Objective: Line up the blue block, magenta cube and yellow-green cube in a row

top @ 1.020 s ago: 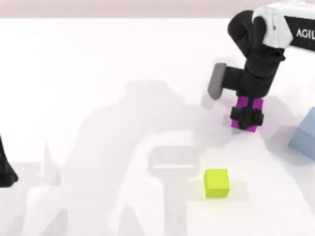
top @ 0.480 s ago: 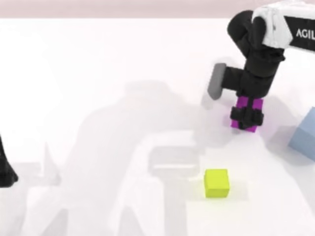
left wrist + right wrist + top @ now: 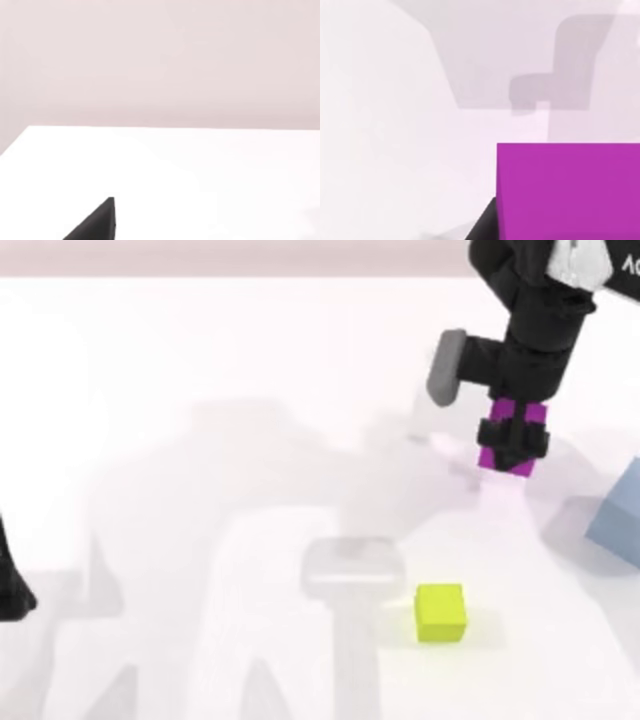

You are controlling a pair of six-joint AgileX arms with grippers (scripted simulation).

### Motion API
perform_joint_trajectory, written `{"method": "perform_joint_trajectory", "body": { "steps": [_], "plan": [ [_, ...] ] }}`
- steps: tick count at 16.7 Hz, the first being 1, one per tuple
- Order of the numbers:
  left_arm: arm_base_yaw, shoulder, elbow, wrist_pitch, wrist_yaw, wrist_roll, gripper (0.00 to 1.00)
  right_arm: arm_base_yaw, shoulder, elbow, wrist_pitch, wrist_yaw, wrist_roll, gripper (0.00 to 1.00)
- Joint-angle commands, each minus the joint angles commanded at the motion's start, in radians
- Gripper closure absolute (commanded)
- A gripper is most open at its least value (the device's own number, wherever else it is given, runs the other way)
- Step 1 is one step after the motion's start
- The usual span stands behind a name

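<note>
Now the right gripper [image 3: 513,443], jaws clamped on the magenta cube [image 3: 503,454] at upper right, must carry it toward the yellow-green cube [image 3: 440,613]

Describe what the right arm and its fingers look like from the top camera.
The right arm is mostly glossy black, rounded segments, with a white shell panel near the top edge bearing cut-off black lettering on white. A grey rounded cap sticks out sideways. The right gripper has black, blocky fingers.
</note>
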Motion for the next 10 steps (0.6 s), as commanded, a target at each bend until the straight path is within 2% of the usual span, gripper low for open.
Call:
{"method": "perform_joint_trajectory", "body": {
  "steps": [7, 10],
  "plan": [
    [0.0, 0.0, 0.0, 0.0, 0.0, 0.0, 0.0, -0.001, -0.013, 0.032, -0.04, 0.0, 0.003, 1.0],
    [0.0, 0.0, 0.0, 0.0, 0.0, 0.0, 0.0, 0.063, -0.046, -0.008, -0.03, 0.0, 0.025, 1.0]
  ]
}}
